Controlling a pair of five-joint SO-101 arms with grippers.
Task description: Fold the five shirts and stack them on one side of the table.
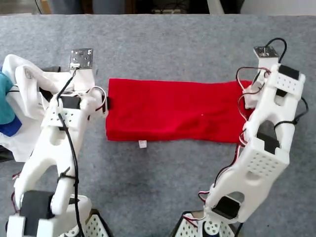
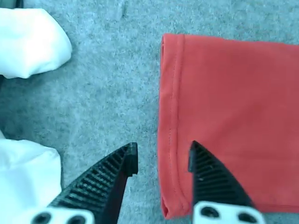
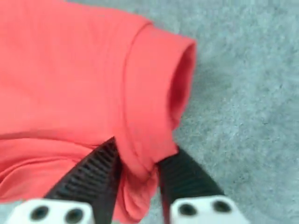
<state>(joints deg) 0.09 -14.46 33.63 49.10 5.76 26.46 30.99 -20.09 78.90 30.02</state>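
Note:
The red shirt (image 1: 173, 111) lies folded into a long strip across the middle of the grey table (image 1: 163, 44). My left gripper (image 1: 104, 104) is at its left end. In the left wrist view it (image 2: 161, 156) stands open, with the shirt's hemmed edge (image 2: 170, 116) running between the two fingers. My right gripper (image 3: 138, 170) is at the strip's right end, shut on a bunched fold of the red shirt (image 3: 70, 79) beside a sleeve opening (image 3: 180, 79). In the high view the right arm (image 1: 269, 123) covers that end of the shirt.
A pile of white shirts (image 1: 27, 94) with a teal and blue garment (image 1: 6, 106) sits at the table's left edge, close to the left arm; white cloth (image 2: 28, 42) also lies near the left gripper. A small white tag (image 1: 142, 143) pokes out from the shirt's near edge.

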